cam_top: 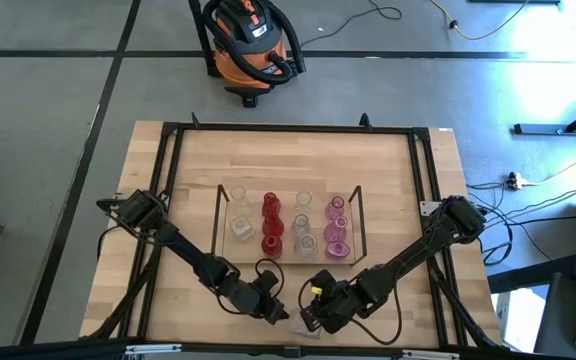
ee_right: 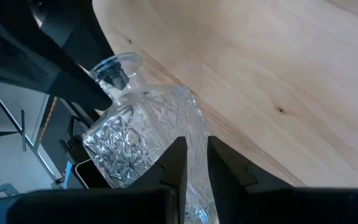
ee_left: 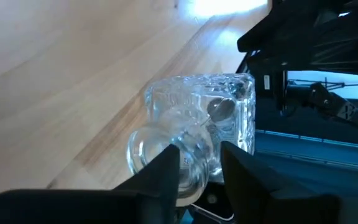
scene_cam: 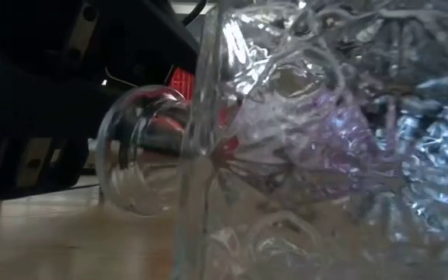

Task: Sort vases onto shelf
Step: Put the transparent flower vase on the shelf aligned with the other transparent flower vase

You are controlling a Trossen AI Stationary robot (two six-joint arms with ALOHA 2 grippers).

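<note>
The shelf (cam_top: 290, 228) stands on the table (cam_top: 388, 170), midway between its sides, with vases in four rows on it. Nearer the table's front edge than the shelf, a cut-glass vase (cam_top: 303, 322) lies on its side. The left gripper (cam_top: 282, 314) is just left of that vase, at its mouth; the right gripper (cam_top: 315, 312) is just right of it, touching its body.

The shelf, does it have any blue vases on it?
No. In the high view the shelf holds only red vases, pink vases and clear vases.
</note>
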